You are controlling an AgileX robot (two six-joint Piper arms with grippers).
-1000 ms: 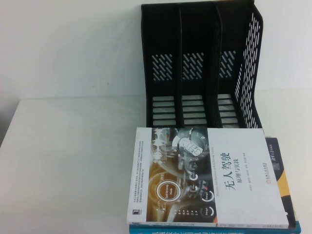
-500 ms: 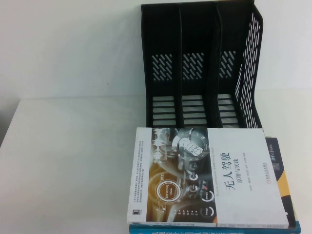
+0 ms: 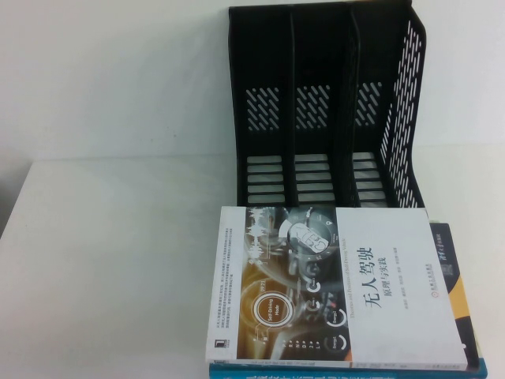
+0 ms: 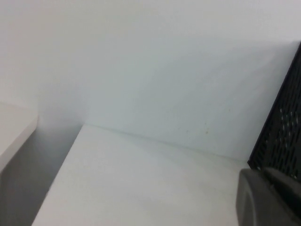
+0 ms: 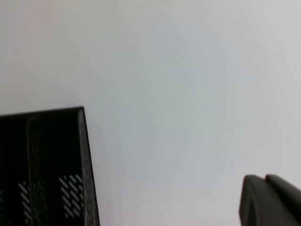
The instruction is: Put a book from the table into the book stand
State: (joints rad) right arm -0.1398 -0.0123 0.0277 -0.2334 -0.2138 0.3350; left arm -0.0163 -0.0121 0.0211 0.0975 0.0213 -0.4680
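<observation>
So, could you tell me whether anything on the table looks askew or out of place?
Nothing is damaged or spilled. The book lies flat atop a loose pile, the books beneath it fanned out at its right and near edges. The book stand stands upright, slots empty. Only a corner of the left claw and right claw shows in its own wrist view.

The high camera sits up above the robot's side and looks down at the white worktop (image 3: 118, 260). It sees the book stand (image 3: 323, 103) at the far edge and the book (image 3: 339, 288) at the near edge. The left wrist camera is low and faces the far wall; it shares the book stand's side (image 4: 282, 127). The right wrist camera faces the wall too and shares the stand's top (image 5: 44, 165).
</observation>
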